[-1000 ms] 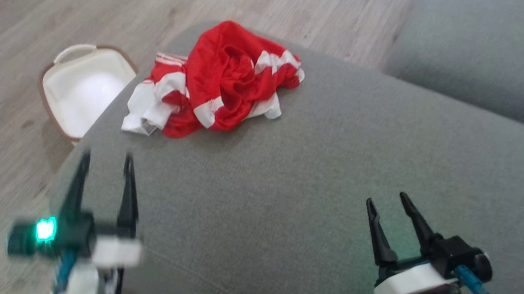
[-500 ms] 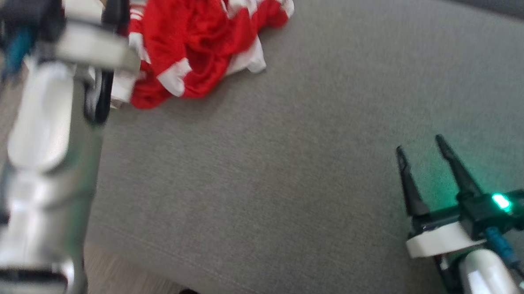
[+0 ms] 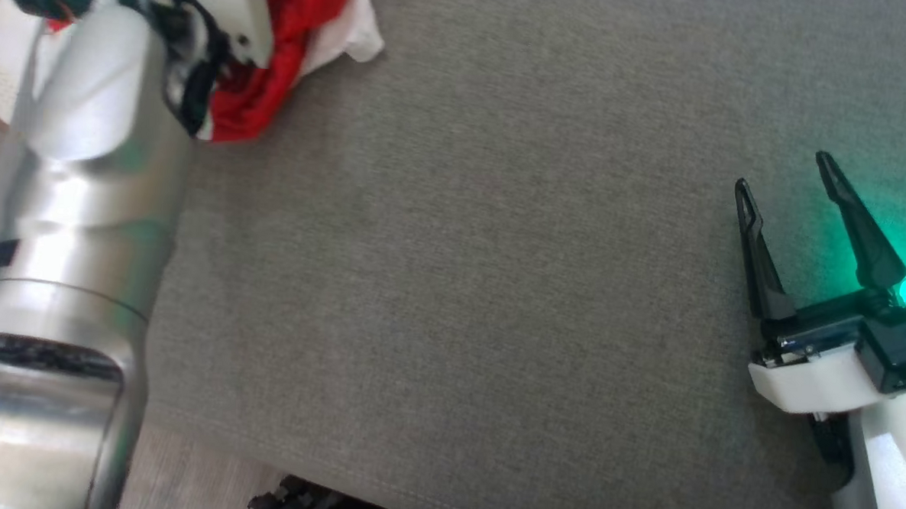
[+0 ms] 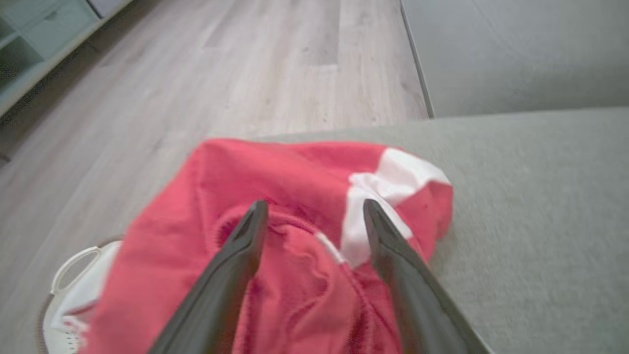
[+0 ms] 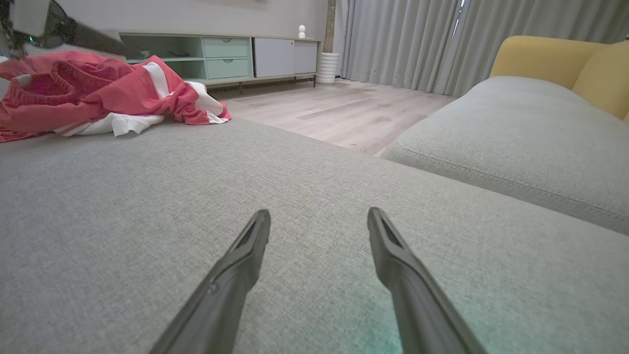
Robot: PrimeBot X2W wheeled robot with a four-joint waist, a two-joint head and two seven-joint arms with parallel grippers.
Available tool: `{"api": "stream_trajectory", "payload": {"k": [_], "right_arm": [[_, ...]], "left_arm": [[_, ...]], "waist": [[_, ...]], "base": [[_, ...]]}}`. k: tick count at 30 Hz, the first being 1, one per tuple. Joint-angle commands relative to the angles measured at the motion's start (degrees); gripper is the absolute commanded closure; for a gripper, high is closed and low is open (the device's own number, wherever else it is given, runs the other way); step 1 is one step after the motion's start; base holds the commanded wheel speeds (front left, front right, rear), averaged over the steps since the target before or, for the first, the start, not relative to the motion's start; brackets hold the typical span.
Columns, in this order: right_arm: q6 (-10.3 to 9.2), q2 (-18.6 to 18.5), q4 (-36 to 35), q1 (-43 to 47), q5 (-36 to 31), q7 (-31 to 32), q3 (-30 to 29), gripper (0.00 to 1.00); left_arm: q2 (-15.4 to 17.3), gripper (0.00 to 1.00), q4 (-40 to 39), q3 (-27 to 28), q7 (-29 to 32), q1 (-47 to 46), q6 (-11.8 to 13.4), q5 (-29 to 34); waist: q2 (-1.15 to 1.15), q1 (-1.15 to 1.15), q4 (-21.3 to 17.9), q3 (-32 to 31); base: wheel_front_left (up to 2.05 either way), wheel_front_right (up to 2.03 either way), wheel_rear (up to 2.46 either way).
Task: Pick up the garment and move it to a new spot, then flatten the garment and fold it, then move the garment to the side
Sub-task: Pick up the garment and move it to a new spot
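On the grey cushion (image 3: 459,285), the red-and-white jersey (image 4: 295,167) lay crumpled at its far-left corner, left gripper (image 4: 314,206) spread wide over it; right gripper (image 3: 784,171) spread empty at its right. Pinching a thick fold deeply seemed best.

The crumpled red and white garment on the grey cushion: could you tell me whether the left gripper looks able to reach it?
Probably yes: the left gripper, open, points straight at the red and white garment, with nothing between.
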Motion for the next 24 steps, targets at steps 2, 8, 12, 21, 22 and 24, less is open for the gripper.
{"api": "stream_trajectory", "payload": {"k": [2,8,12,21,22,24], "right_arm": [[0.39,-1.0,-0.1,-0.2,-0.7,0.0,0.7,0.0],[0.39,-0.6,-0.7,-1.6,-1.0,0.0,0.5,0.0],[0.39,-0.4,-0.4,-2.1,-1.0,0.0,0.4,0.0],[0.39,2.9,1.9,-3.1,0.2,0.0,2.3,0.0],[0.39,3.5,2.2,-3.3,0.4,0.0,2.6,0.0],[0.39,4.8,2.7,-3.4,0.9,0.0,3.2,0.0]], "left_arm": [[3.1,0.0,-0.2,-0.7,0.3,-1.5,0.1,-1.4],[4.7,0.59,5.0,-6.1,1.2,-0.6,0.1,-5.7],[6.5,1.0,5.7,-7.8,-4.2,-1.6,0.1,-6.9],[10.5,1.0,5.5,-11.1,-15.6,-5.2,0.1,-8.9],[11.0,1.0,5.5,-11.5,-16.2,-5.6,0.1,-9.2],[11.9,1.0,4.8,-12.6,-17.1,-6.6,0.1,-9.4]], "waist": [[0.0,0.0,-1.1,1.7],[0.0,0.0,-2.0,3.4],[0.0,0.0,-2.4,3.2],[0.0,0.0,-4.4,-3.9],[0.0,0.0,-4.9,-5.2],[0.0,0.0,-5.9,-7.5]], "base": [[0.0,0.0,0.0],[0.0,0.0,0.0],[0.0,0.0,0.0],[0.0,0.0,0.0],[0.0,0.0,0.0],[0.0,0.0,0.0]]}}
